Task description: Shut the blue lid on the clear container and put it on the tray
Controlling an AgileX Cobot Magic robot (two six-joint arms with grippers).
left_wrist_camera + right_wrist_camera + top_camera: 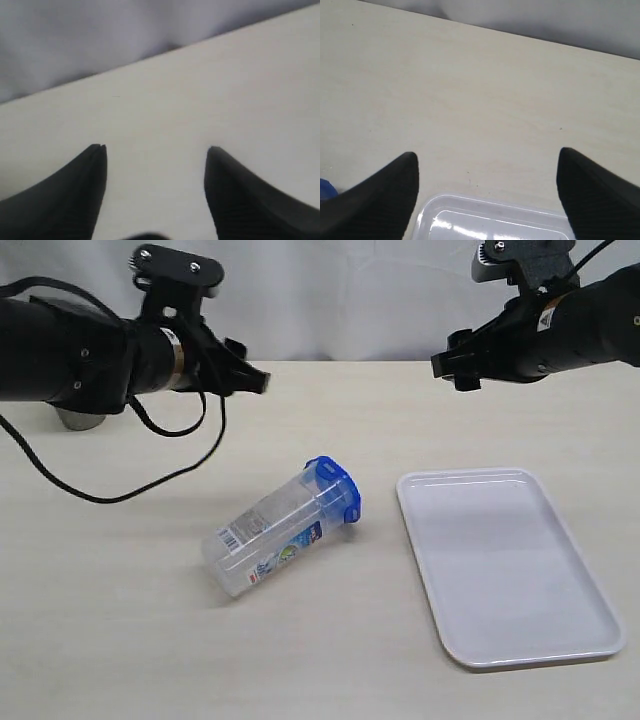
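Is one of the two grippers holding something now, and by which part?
Nothing is held. The left gripper and the right gripper are both open above the table; the container lies on its side, apart from both.

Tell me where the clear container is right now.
In the exterior view the clear container lies on its side on the table, just left of the tray without touching it, its blue lid end nearest the tray.
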